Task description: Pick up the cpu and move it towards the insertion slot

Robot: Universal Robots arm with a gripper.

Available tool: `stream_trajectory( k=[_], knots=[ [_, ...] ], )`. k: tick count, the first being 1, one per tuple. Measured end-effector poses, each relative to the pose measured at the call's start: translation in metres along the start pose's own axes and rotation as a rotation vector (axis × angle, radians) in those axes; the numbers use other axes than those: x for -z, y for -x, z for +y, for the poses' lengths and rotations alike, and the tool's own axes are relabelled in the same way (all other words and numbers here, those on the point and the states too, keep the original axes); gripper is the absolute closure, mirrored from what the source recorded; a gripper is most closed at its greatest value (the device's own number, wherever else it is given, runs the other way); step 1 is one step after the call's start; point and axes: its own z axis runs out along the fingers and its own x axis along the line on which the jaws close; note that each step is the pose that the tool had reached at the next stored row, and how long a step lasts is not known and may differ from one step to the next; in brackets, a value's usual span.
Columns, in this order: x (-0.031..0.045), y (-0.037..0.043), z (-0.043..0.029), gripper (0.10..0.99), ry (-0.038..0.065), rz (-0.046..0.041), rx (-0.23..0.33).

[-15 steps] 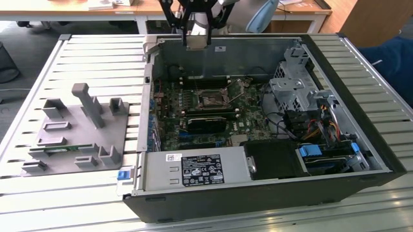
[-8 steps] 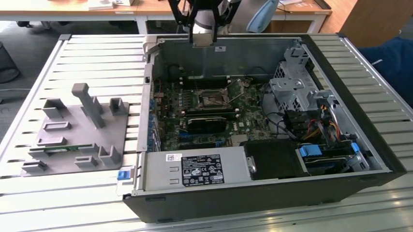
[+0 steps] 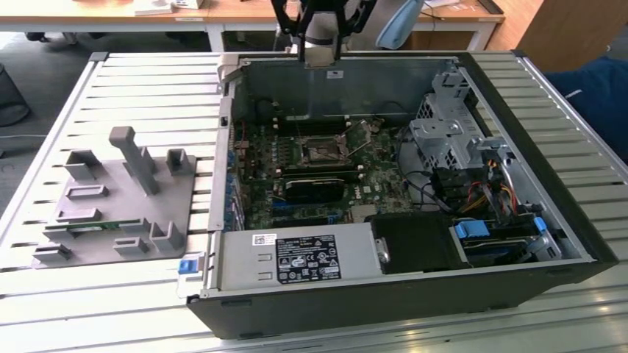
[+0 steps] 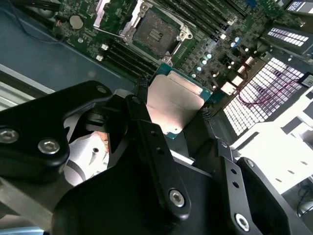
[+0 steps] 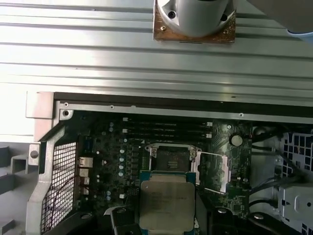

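The cpu [image 4: 173,105], a flat square chip with a shiny silver top, hangs clamped between my gripper's [image 4: 173,110] two black fingers [image 4: 142,95]. In the first wrist view the cpu [image 5: 167,203] floats just short of the insertion slot [image 5: 172,159], whose silver frame stands open around a dark centre. The same insertion slot [image 4: 156,32] lies beyond the chip in the second wrist view. In the exterior view the gripper [image 3: 322,62] hovers high over the case's back wall, well above the insertion slot [image 3: 319,151] on the motherboard.
An open computer case [image 3: 520,110] lies on a slatted metal table [image 3: 147,88]. Inside are a black card [image 3: 314,187], a drive cage [image 3: 451,136], cables and a power supply [image 3: 294,257]. A grey fixture [image 3: 108,213] holding a green memory stick sits at the exterior view's left.
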Motion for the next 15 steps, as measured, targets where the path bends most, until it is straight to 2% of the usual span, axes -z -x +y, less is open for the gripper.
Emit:
stream_trajectory(
  k=[5, 7, 8, 15],
  knots=[
    [-0.0001, 0.0133, 0.0056, 0.541, 0.0, -0.0007, 0.0],
    [-0.0002, 0.0223, 0.0086, 0.541, 0.0, -0.0013, 0.0],
    [-0.0002, 0.0241, 0.0094, 0.541, 0.0, -0.0015, 0.0],
    [-0.0002, 0.0247, 0.0098, 0.541, 0.0, -0.0017, 0.0]
  ],
)
